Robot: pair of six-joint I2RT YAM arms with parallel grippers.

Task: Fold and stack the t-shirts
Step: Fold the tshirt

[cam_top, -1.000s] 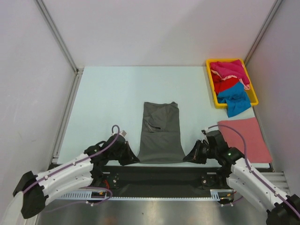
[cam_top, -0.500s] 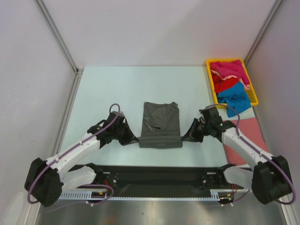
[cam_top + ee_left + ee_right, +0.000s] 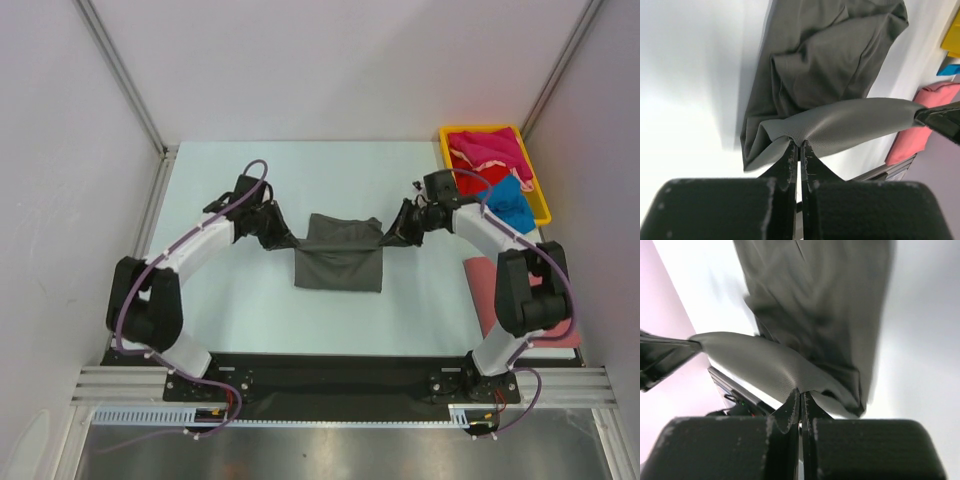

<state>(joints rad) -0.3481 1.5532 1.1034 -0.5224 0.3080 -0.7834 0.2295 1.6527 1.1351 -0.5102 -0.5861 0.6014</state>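
The pale, flat table (image 3: pixel 220 300) carries everything here. On its middle lies the large dark grey cotton t-shirt (image 3: pixel 340 262), one edge lifted off the surface and stretched taut between two claws. That looks like a deliberate hold: with both corners high and the cloth tight, the edge can be laid over the rest of the garment in one clean, halving fold.

To the right, beside the right arm, the salmon-pink shirt (image 3: pixel 912 135) sits flat and squared, apparently the start of the stack.

At the far right corner, the yellow plastic tray (image 3: pixel 480 128) holds the waiting pile: a magenta shirt (image 3: pixel 485 148), a red one (image 3: pixel 497 172) and a bright blue one (image 3: pixel 512 205) spilling over the rim.

The left gripper (image 3: pixel 799 150) is clamped on one grey corner, the right gripper (image 3: pixel 800 397) pinched tight on the other.

The count: one table, one tray, five shirts, two arms, two claws.
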